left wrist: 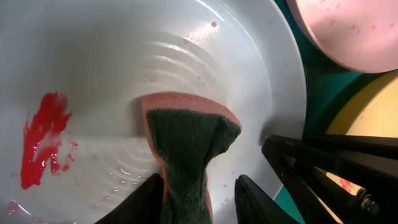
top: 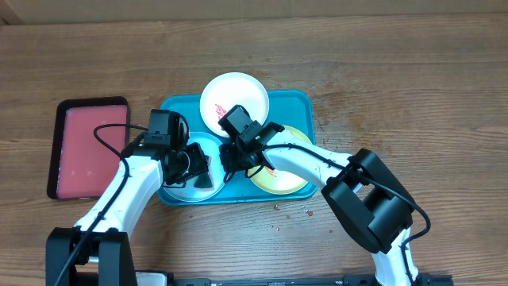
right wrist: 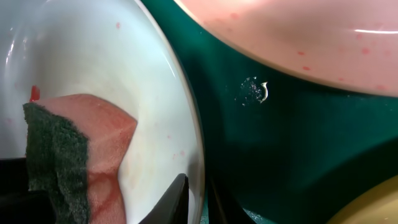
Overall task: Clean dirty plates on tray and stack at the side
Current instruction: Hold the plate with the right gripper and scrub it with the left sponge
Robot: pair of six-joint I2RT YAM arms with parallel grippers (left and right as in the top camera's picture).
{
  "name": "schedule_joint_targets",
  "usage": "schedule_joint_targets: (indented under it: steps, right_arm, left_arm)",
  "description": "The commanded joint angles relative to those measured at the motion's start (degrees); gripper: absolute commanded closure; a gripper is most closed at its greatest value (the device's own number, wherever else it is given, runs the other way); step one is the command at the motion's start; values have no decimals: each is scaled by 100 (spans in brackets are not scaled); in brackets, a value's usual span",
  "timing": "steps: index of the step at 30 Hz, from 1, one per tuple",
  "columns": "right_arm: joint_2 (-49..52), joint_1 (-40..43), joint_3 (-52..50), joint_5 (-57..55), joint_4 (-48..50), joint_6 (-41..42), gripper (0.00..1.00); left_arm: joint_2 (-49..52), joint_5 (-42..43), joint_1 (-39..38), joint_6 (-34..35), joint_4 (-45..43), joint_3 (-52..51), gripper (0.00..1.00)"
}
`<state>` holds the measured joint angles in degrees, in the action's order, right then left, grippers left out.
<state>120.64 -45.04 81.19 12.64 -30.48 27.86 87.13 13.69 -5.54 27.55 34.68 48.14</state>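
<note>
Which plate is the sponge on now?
The pale blue plate, at the tray's left end: the left pincer is open around the sponge on it. The white plate and the yellow-green plate have none.

place: robotics lab | cue: wooden table (top: 397,71) | cue: two mounted arms (top: 313,159)

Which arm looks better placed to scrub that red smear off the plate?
Left. The left gripper is open around the sponge, on the pale blue plate near the red smear; the right gripper only pinches that plate's rim.
</note>
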Motion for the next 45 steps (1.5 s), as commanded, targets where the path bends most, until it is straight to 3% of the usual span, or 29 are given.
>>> schedule_joint_targets:
  steps: [1,15,19,30,38,39,41,45]
  right_arm:
    - [-4,-26,-46,-61,26,24,86]
    - [-4,-26,-48,-61,37,24,87]
    - [-4,-26,-48,-61,35,24,86]
    - [-4,-26,-46,-61,37,24,87]
    - [-4,-26,-46,-61,24,24,86]
    - [-4,-26,-46,-63,24,22,86]
    - [-4,-26,-46,-61,42,22,86]
    - [-4,-22,-46,-61,72,24,86]
  left_arm:
    - [-24,-79,-39,96,42,-52,61]
    - [-24,-225,-103,96,-164,-278,61]
    - [-24,-221,-103,96,-201,-286,70]
    - [-24,-227,-103,79,-240,-424,64]
    - [-24,-688,-101,76,-238,-426,85]
    - [-24,-686,-101,79,-238,-426,84]
    - [-24,-684,-103,79,-289,-426,67]
    - [-24,-664,-103,81,-321,-428,64]
